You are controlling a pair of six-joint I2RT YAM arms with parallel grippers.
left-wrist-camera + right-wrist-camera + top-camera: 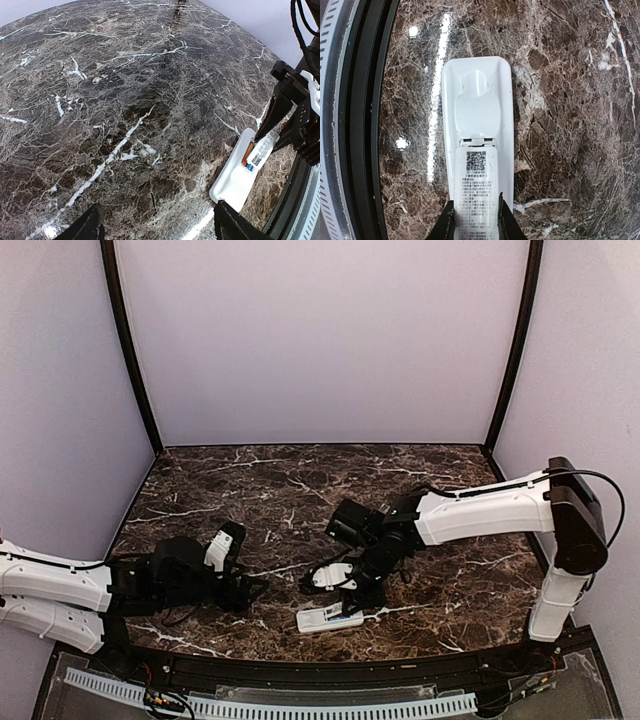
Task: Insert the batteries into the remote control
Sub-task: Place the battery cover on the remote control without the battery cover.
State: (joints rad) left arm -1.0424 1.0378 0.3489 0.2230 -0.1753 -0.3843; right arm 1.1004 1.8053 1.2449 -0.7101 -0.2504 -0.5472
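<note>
Left wrist view best catches the batteries (246,155), an orange-red and blue sliver in the recess of the remote control (231,182), which lies back-up on the worktop (125,100) near its front edge. Right wrist view shows only the labelled battery cover (476,190) over that recess, pinched by the right tool (476,222). From the side the right arm (480,510) reaches in low, bent downward at the wrist. Beside it, the left tool (157,217) sits low with fingers spread wide.

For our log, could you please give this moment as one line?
left hand: open | right hand: grips white labelled cover piece over white rectangular remote
</note>
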